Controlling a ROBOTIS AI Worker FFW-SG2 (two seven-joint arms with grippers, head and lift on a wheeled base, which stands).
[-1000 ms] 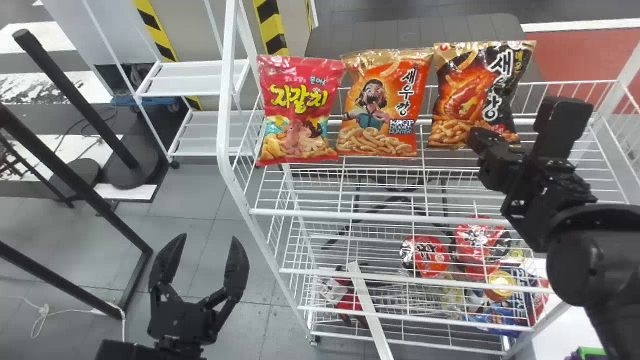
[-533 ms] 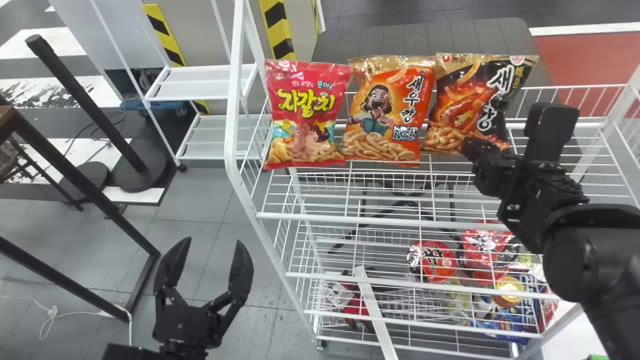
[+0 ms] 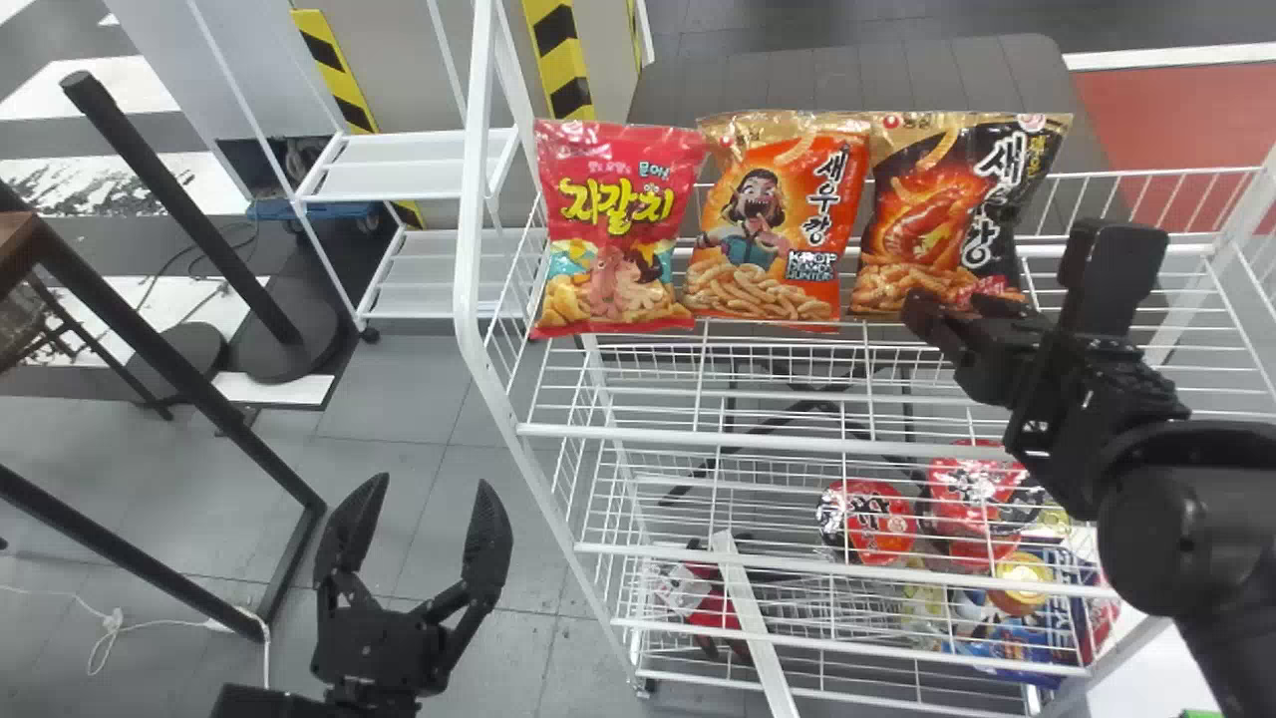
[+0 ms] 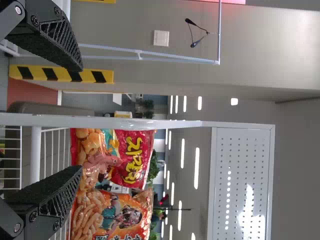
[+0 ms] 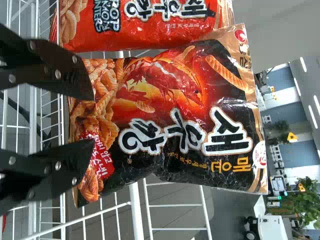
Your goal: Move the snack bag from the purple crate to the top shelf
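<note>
On top shelf [image 3: 768, 437], right end of row: black snack bag [image 3: 932, 204], upright, next to orange bag [image 3: 783, 214]; red bag [image 3: 618, 224] at left end. R gripper [image 3: 947, 302] at black bag's lower right corner, fingers apart, bag released; contact w/ tips prob. nil, hard to judge. L gripper [image 3: 435, 484] near left, over floor, also spread, nothing held.
</note>
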